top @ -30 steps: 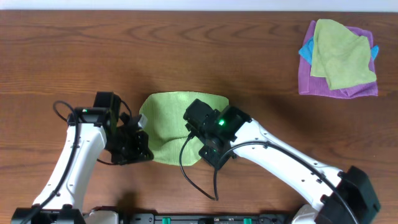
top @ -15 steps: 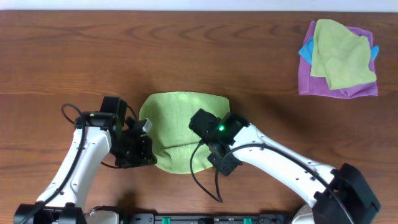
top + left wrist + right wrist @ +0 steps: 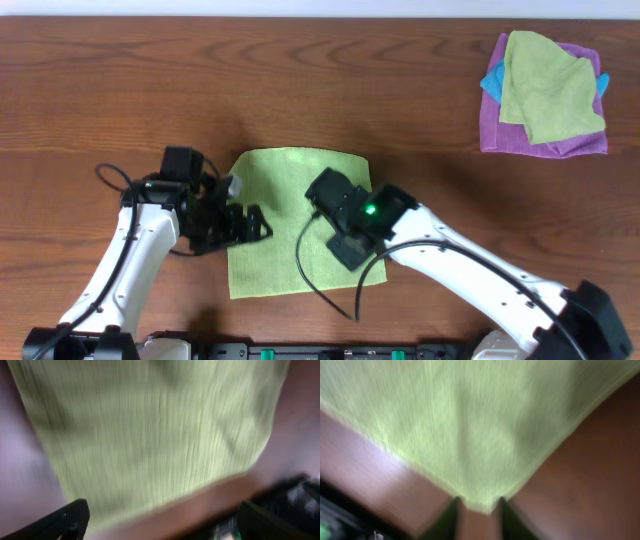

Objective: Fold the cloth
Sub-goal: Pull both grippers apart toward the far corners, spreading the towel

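Observation:
The lime-green cloth (image 3: 290, 190) lies spread out as a rough rectangle in the middle of the wooden table. My left gripper (image 3: 248, 222) is at its left edge, jaws wide open and holding nothing. In the blurred left wrist view the cloth (image 3: 150, 425) lies ahead of the left gripper (image 3: 165, 527), with bare table between the fingers. My right gripper (image 3: 350, 255) hovers over the cloth's right front part. In the right wrist view a corner of the cloth (image 3: 470, 425) sits between the nearly closed fingers of the right gripper (image 3: 477, 506).
At the far right back stands a pile: a duller yellow-green cloth (image 3: 550, 85) on a purple cloth (image 3: 540, 142), with a blue one (image 3: 490, 80) peeking out. Bare table shows below the cloth's near edge.
The cloth's near edge has been drawn toward the front and the cloth now lies flatter and longer. My left gripper has opened wide and let go of it.

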Controlling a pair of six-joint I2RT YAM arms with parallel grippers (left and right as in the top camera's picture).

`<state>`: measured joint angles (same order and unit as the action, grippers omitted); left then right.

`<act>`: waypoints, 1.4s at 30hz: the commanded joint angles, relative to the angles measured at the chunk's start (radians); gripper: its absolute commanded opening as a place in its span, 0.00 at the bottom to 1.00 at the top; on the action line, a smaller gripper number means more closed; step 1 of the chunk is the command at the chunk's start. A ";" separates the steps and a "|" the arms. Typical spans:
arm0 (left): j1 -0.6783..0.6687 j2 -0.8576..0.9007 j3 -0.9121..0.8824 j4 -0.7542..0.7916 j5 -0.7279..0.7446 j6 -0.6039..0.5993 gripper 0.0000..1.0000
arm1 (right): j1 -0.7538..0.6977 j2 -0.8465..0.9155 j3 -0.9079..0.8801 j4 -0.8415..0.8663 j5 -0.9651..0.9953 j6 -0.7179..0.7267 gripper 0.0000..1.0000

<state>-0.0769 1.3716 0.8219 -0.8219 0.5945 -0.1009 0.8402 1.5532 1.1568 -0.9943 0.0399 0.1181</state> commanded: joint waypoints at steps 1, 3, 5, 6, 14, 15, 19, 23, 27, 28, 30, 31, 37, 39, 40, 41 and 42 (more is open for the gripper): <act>-0.002 0.006 0.000 0.138 -0.074 -0.127 0.95 | -0.064 0.008 0.005 0.110 0.005 -0.020 0.01; -0.002 0.037 0.000 0.207 -0.138 -0.158 0.95 | -0.116 0.053 0.005 0.222 -0.019 -0.068 0.01; -0.002 0.085 0.000 0.265 -0.154 -0.162 0.95 | -0.175 0.105 0.005 0.330 -0.057 -0.099 0.01; -0.002 0.116 0.000 0.294 -0.158 -0.173 0.95 | -0.199 0.125 0.005 0.373 -0.082 -0.119 0.01; -0.003 0.319 0.000 0.518 -0.058 -0.307 0.96 | -0.345 0.267 0.007 0.542 -0.243 -0.168 0.01; -0.003 0.325 0.000 0.532 -0.046 -0.320 0.95 | -0.352 0.277 0.007 0.538 -0.262 -0.167 0.01; -0.003 0.328 0.000 0.548 -0.071 -0.345 0.95 | -0.354 0.304 0.007 0.534 -0.303 -0.164 0.01; -0.004 0.335 0.000 0.548 -0.113 -0.345 0.95 | -0.330 0.376 0.007 0.549 -0.317 -0.165 0.01; -0.004 0.364 0.000 0.555 -0.124 -0.346 0.95 | -0.323 0.456 0.007 0.626 -0.272 -0.164 0.01; -0.004 0.370 0.000 0.559 -0.123 -0.346 0.95 | -0.324 0.463 0.007 0.639 -0.245 -0.164 0.01; -0.004 0.379 0.000 0.564 -0.123 -0.354 0.95 | -0.336 0.475 0.007 0.682 -0.163 -0.164 0.01; -0.004 0.380 0.000 0.568 -0.124 -0.358 0.95 | -0.348 0.481 0.007 0.710 -0.109 -0.163 0.01; -0.004 0.381 0.000 0.623 -0.122 -0.407 0.95 | -0.413 0.494 0.008 0.815 0.090 -0.097 0.01; -0.004 0.381 0.000 0.638 -0.123 -0.426 0.95 | -0.423 0.494 0.008 0.788 0.087 -0.096 0.01; -0.004 0.381 0.000 0.643 -0.123 -0.433 0.95 | -0.426 0.494 0.008 0.764 0.087 -0.097 0.01; -0.004 0.381 0.000 0.649 -0.124 -0.441 0.95 | -0.428 0.494 0.008 0.736 0.088 -0.097 0.01; -0.004 0.381 0.000 0.653 -0.125 -0.443 0.95 | -0.429 0.494 0.008 0.709 0.092 -0.097 0.01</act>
<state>-0.0814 1.7096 0.8398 -0.1677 0.5205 -0.5152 0.4301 2.0129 1.1828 -0.2268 0.0349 0.0006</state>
